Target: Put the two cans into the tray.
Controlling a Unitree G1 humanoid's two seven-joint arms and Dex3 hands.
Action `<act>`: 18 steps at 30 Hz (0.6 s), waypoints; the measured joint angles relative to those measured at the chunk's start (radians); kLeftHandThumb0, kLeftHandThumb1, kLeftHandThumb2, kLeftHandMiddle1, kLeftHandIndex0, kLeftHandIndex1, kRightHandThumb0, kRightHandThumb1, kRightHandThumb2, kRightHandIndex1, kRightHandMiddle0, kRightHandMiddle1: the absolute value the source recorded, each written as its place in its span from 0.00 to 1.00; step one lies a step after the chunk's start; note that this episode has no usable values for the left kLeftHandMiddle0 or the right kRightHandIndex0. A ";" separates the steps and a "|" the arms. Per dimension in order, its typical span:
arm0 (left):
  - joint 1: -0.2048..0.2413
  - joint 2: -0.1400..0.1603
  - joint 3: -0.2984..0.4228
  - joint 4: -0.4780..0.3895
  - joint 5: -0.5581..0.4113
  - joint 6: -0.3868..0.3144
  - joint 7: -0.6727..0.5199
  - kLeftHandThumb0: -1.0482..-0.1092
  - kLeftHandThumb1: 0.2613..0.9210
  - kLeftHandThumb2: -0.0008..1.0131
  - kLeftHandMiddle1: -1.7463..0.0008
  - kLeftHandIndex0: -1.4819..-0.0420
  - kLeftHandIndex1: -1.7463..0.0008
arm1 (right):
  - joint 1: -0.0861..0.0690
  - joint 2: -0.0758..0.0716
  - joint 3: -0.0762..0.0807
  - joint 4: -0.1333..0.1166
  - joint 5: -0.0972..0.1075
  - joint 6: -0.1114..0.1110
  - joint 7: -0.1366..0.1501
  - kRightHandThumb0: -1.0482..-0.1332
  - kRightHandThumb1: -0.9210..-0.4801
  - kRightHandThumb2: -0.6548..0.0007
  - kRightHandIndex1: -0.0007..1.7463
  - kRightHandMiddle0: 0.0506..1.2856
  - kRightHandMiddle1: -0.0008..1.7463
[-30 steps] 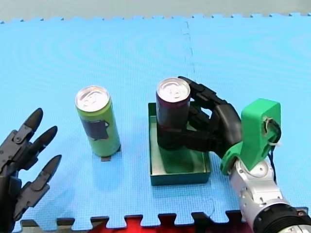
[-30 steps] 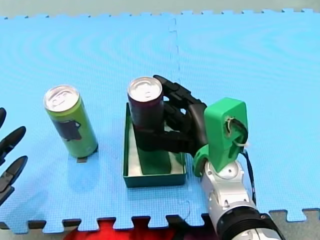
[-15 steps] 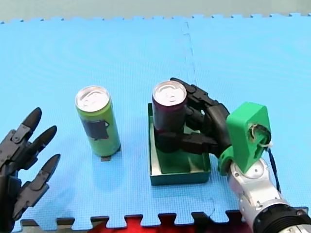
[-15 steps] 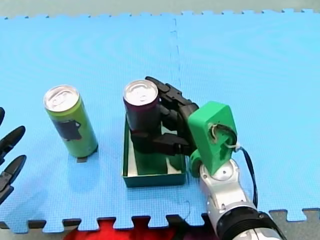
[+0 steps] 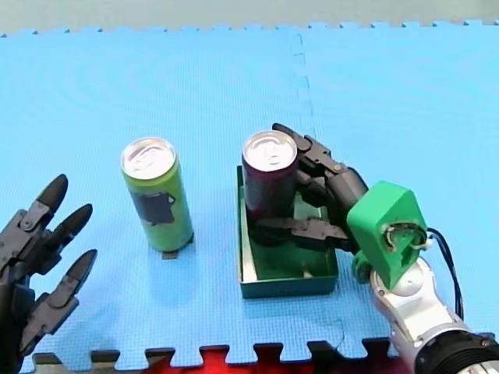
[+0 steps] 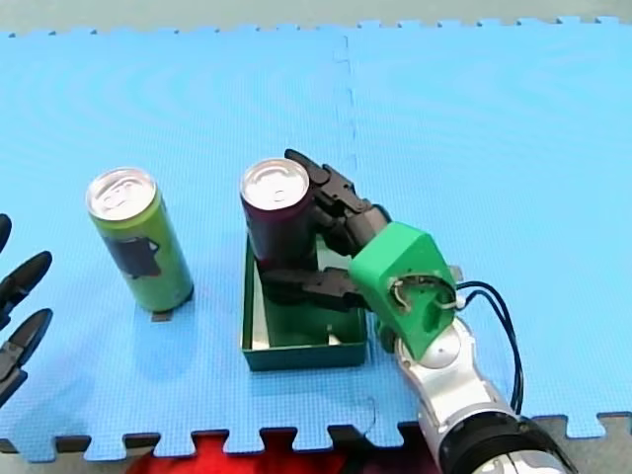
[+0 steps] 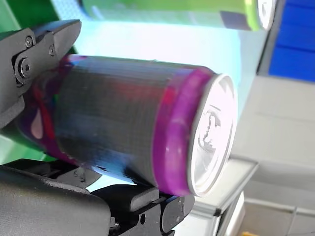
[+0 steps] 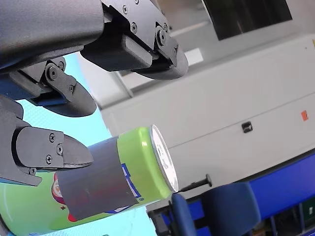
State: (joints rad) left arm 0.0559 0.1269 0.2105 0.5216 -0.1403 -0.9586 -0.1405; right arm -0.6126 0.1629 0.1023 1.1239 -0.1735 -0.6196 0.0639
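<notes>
The right hand (image 5: 331, 195) has its fingers closed around the purple can (image 5: 269, 185), which is upright inside the green tray (image 5: 288, 285), at the tray's 11 o'clock corner. The green can (image 5: 158, 201) stands on the blue mat (image 5: 390, 93) at 9 o'clock from the tray. Dark tape covers both labels, so no brand is readable. The left hand (image 5: 39, 269), at 7 o'clock from the green can, holds nothing, with fingers uncurled.

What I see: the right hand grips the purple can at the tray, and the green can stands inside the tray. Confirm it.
One error: the green can stands on the mat left of the tray, not inside it, as the first head view shows. The right hand does grip the purple can at the tray. The left hand, low left, holds nothing.
</notes>
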 measured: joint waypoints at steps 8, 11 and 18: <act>-0.004 0.000 0.003 0.009 -0.001 -0.001 -0.004 0.00 1.00 0.27 1.00 0.71 1.00 | -0.003 0.002 -0.013 -0.010 0.042 0.028 0.049 0.18 0.58 1.00 0.00 0.15 0.00; -0.005 0.000 0.004 0.012 -0.002 -0.003 -0.006 0.00 1.00 0.27 1.00 0.71 1.00 | -0.003 0.003 -0.018 -0.012 0.053 0.031 0.061 0.20 0.58 1.00 0.00 0.14 0.00; -0.008 0.000 0.006 0.019 -0.005 -0.006 -0.012 0.00 1.00 0.27 1.00 0.71 1.00 | -0.003 0.002 -0.016 -0.010 0.051 0.030 0.054 0.17 0.56 0.99 0.00 0.13 0.00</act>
State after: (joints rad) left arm 0.0477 0.1269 0.2166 0.5408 -0.1458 -0.9642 -0.1524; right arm -0.6159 0.1647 0.0863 1.1139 -0.1230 -0.5900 0.1181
